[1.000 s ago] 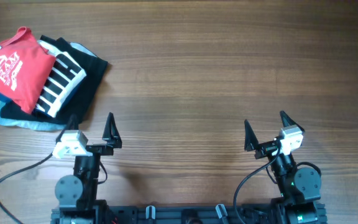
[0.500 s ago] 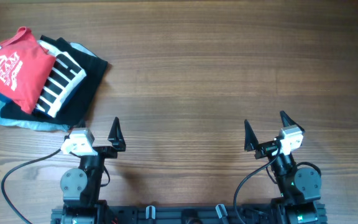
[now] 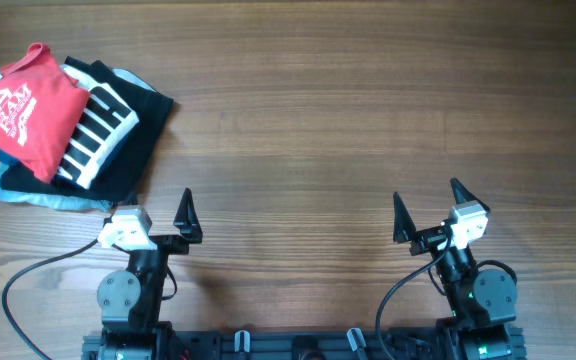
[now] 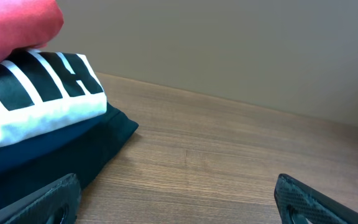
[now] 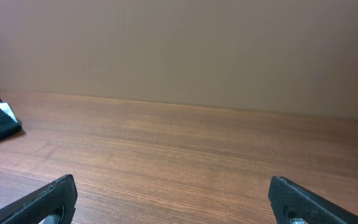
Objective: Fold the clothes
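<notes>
The clothes, a folded red T-shirt (image 3: pixel 23 110) with white lettering and a white neck tag, lie on top of a stack of garments at the table's far left. In the left wrist view a corner of the red T-shirt (image 4: pixel 17 28) shows at the upper left. My left gripper (image 3: pixel 153 207) stands open just in front of the stack's near right corner, touching nothing. Its fingertips (image 4: pixel 51 200) frame bare wood. My right gripper (image 3: pixel 426 194) stands open at the near right, far from the stack, with only bare table between its fingertips (image 5: pixel 300 199).
Under the red shirt lie a white garment with black stripes (image 3: pixel 98 135), a black garment (image 3: pixel 146 125) and a light blue one (image 3: pixel 28 192). The striped garment (image 4: pixel 39 93) and the black one (image 4: pixel 61 155) fill the left of the left wrist view. The wooden table (image 3: pixel 368 110) stretches to the right.
My left arm has shifted a little to the right and toward the near edge, then stayed still. The right arm and the stack have not moved.
</notes>
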Robot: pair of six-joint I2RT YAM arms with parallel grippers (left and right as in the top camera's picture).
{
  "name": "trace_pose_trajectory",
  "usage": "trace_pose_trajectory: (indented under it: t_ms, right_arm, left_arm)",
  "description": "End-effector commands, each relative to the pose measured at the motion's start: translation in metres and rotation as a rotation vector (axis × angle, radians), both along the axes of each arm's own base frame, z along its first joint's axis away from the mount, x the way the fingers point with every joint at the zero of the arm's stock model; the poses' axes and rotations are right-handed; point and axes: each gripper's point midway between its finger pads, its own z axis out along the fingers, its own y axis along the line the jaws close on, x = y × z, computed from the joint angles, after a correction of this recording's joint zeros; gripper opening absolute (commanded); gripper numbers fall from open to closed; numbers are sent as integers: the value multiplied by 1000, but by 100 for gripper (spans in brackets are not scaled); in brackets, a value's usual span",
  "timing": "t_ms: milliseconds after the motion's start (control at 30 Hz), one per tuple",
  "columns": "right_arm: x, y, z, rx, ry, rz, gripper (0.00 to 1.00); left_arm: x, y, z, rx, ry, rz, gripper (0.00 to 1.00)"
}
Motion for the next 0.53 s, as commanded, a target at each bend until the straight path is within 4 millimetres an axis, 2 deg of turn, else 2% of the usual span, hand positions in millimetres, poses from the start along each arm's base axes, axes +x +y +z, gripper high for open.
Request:
trace_pose_trajectory:
  t_ms: [0, 500]
  right_arm:
    - [-1, 1, 3, 17, -10, 11, 99]
    - [-1, 1, 3, 17, -10, 11, 100]
  left_arm:
    - [0, -2, -1, -2, 0, -9, 100]
    - [0, -2, -1, -2, 0, -9, 100]
